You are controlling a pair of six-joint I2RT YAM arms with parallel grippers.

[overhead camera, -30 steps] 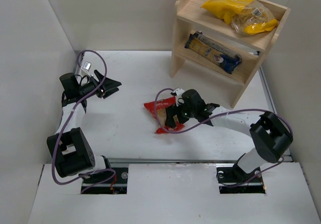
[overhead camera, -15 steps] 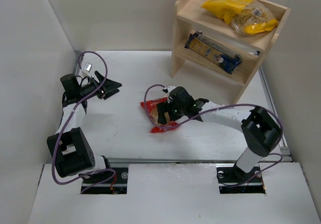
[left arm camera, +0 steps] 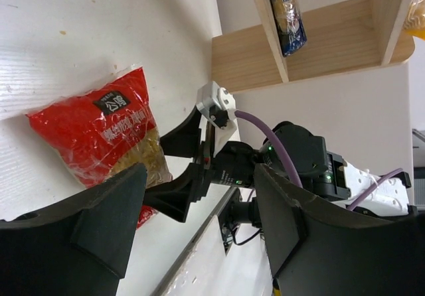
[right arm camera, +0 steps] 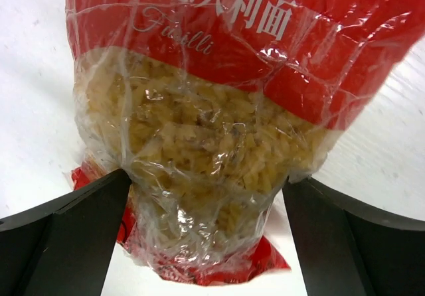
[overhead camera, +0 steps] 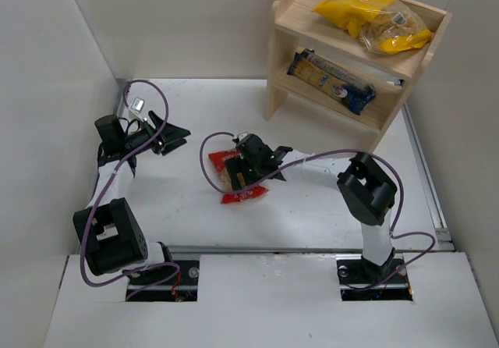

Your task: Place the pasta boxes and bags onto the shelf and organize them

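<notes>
The red-edged clear bag (overhead camera: 226,180) of tan pasta lies flat on the table left of centre. My right gripper (overhead camera: 245,168) is low over it, open, with the bag (right arm camera: 199,130) filling the gap between the fingers (right arm camera: 80,223). My left gripper (overhead camera: 173,137) is open and empty at the far left, aimed at the bag (left arm camera: 106,130). The wooden shelf (overhead camera: 277,59) stands at the back right. The yellow bag (overhead camera: 366,8) lies on its top tier. The blue spaghetti pack (overhead camera: 335,87) lies on the lower tier with a darker pack behind it.
White walls close in on the left, back and right. A metal rail (overhead camera: 296,248) runs along the table's near edge by the arm bases. The right arm's purple cable (overhead camera: 207,157) loops out just left of the red bag.
My right arm has stretched to the left, and the red bag has slid left with the gripper. The left arm has stayed in place.
</notes>
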